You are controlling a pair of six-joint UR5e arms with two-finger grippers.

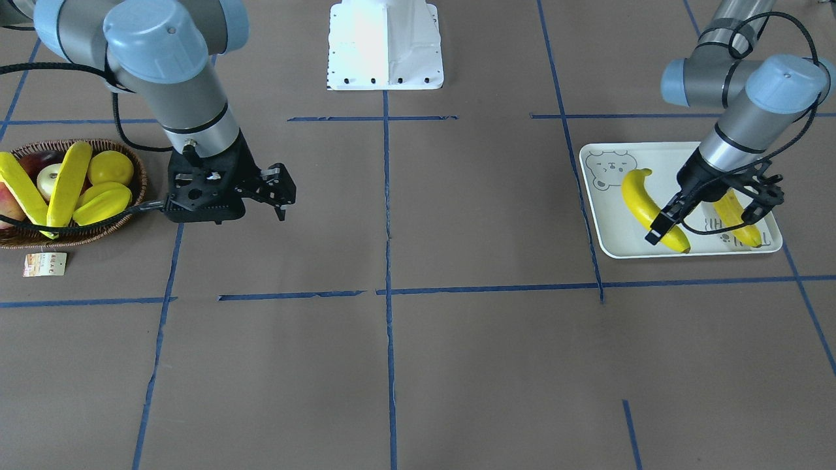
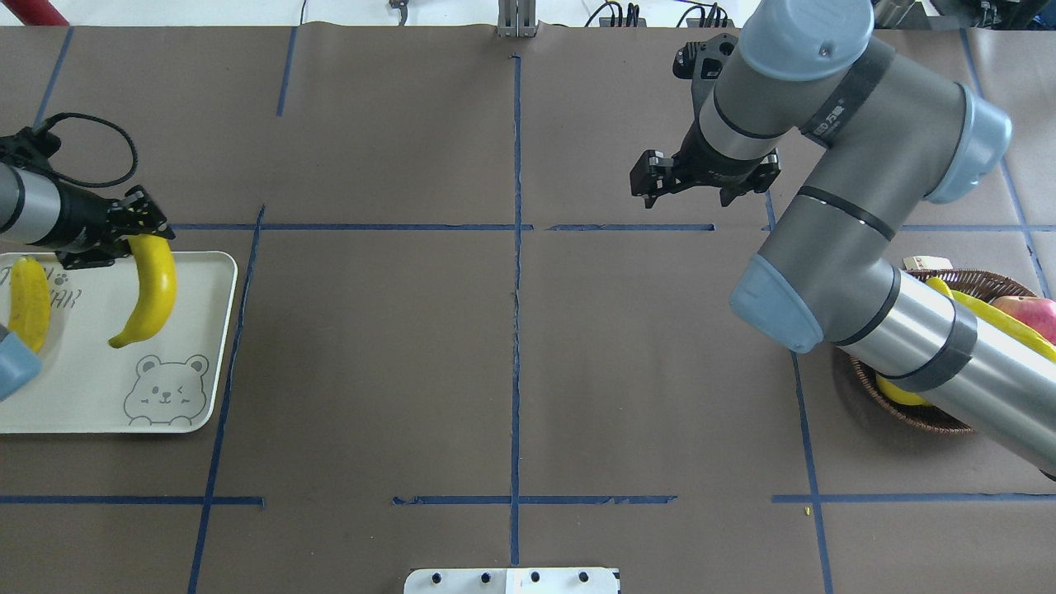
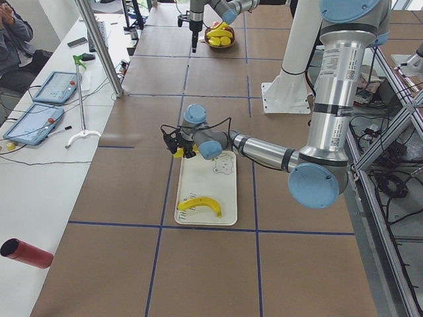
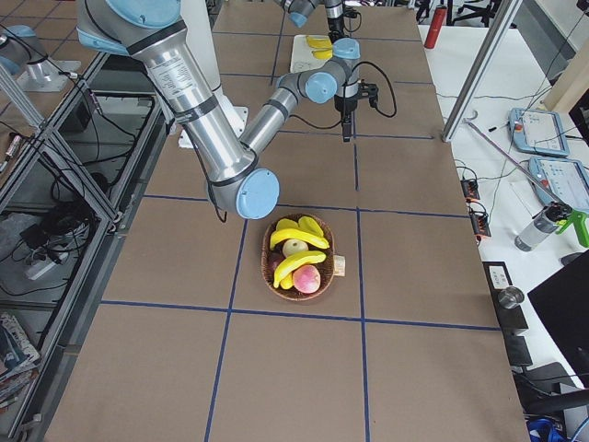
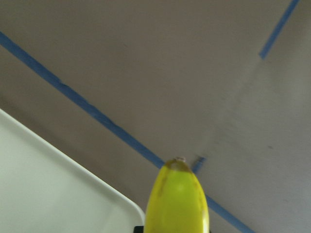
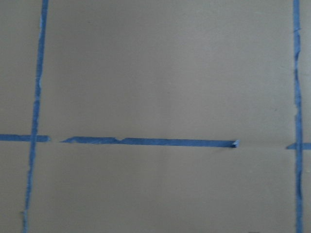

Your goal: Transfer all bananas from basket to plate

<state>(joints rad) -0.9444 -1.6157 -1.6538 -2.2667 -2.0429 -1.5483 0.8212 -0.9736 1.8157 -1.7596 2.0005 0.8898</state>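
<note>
The pale plate with a bear drawing lies on the robot's left. One banana rests flat on it. My left gripper is shut on the end of a second banana, which stretches over the plate. I cannot tell whether it touches the plate. The wicker basket holds two more bananas. My right gripper hangs open and empty above the bare table, beside the basket.
The basket also holds a yellow starfruit, a round yellow fruit and red apples. Its paper tag lies on the table. The white robot base stands at the table's edge. A person sits at a side table.
</note>
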